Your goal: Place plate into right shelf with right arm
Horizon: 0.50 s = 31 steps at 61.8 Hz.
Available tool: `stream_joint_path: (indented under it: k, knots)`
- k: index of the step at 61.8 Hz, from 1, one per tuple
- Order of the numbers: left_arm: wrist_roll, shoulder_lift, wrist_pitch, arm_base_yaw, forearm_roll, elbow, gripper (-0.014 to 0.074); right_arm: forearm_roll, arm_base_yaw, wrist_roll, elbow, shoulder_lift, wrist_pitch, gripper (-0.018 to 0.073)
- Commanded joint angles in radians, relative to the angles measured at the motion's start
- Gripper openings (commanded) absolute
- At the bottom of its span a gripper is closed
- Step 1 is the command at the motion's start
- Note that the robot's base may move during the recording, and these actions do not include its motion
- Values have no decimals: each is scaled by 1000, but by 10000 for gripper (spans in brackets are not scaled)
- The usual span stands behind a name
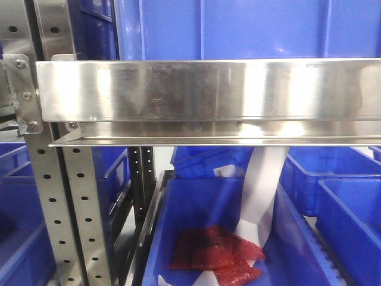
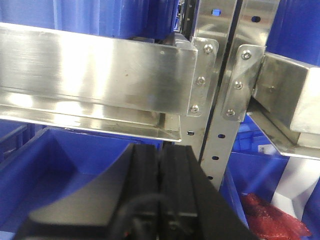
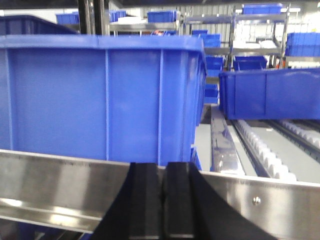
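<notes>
Right wrist view: right gripper (image 3: 160,200) was seen closed on nothing at the shelf rail (image 3: 60,185); left gripper (image 2: 160,187) also closed. Plate not visible anywhere. Judged rigid, slick, breakable; rim grip advised.

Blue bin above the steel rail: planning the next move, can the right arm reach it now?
Probably yes: right gripper faces the blue bin over the front rail, nothing between.
</notes>
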<state>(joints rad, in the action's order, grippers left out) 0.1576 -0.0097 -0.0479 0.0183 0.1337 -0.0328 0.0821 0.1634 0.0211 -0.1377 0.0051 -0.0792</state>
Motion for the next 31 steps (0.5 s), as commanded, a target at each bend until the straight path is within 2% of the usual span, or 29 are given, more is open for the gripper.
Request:
stream_joint_path:
  k: [1,22,31]
  knots:
    - [-7,-10,90,2,8,-10,-128,-10,-8,4,-26,10,79,55]
    - [-7,-10,90,2,8,-10,-128,-13,-10,4,3,-7,79,55]
    - [-7,-10,90,2,8,-10,-128,-16,-81,4,71,-35,79,55]
